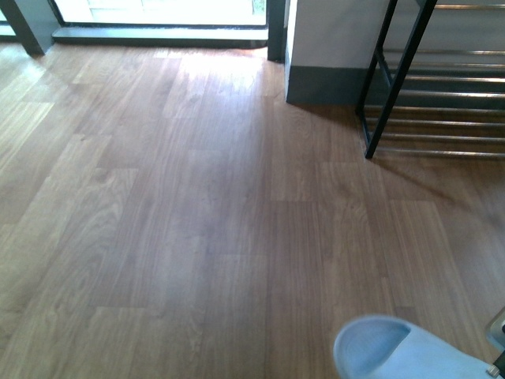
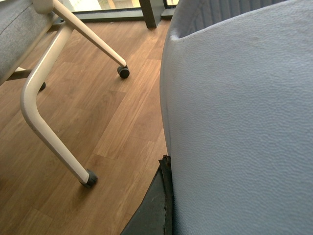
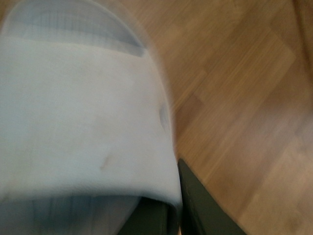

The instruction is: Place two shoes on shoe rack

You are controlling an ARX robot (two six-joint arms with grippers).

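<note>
Pinched by the right gripper (image 3: 164, 215) at its strap edge, a pale blue slide (image 1: 394, 351) hangs over the near right of the floor (image 1: 197, 197), well short of the shoe rack (image 1: 402, 71) at the far right edge; the left gripper (image 2: 168, 196) clamps a second slide (image 2: 234, 122) by its side wall. Both look light, springy and slightly slick, so a firm pinch on strap or wall suits, soles kept flat for the thin rods (image 1: 458, 93)

No readable text, labels, brands, nos. or signs anywhere; none legible
</note>
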